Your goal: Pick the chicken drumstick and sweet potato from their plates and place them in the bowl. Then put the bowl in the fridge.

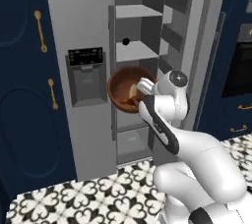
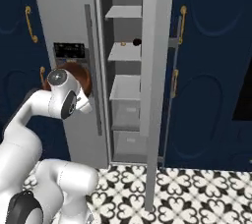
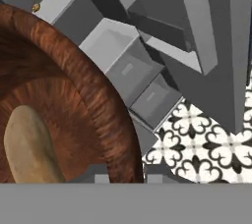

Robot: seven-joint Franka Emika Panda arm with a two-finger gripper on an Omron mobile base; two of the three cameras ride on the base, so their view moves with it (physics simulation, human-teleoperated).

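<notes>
Arm raised in front of the open fridge (image 1: 88,31), carrying the bowl (image 1: 125,90) at about mid-shelf height. Left base view: bowl tilted, its opening facing the camera, lighter brown inside, dark reddish-brown rim. Gripper (image 1: 143,86) sits at the bowl's right rim; jaws clenched on the rim, fingertips themselves hidden by the wrist.

Hand view: bowl wall fills the left side, wood grain clear. Sweet potato (image 3: 27,144) lies inside the bowl, tan oblong lump against the inner wall. Drumstick: can't tell, not made out in the part of the bowl that shows.

Right base view: bowl (image 2: 74,78) mostly hidden behind the wrist, only a brown arc beside the dispenser panel (image 2: 69,50). Bowl is outside the fridge compartment, in front of the door edge, not on any shelf.

Fridge interior: grey shelves (image 1: 135,51) stacked, drawers (image 2: 129,115) below. Small black round thing (image 1: 126,42) on a middle shelf; a small yellowish bit (image 2: 123,44) near it. Navy cabinets (image 1: 24,95) w/ gold handles on both sides. Floor (image 1: 88,198) black-and-white patterned tile.
</notes>
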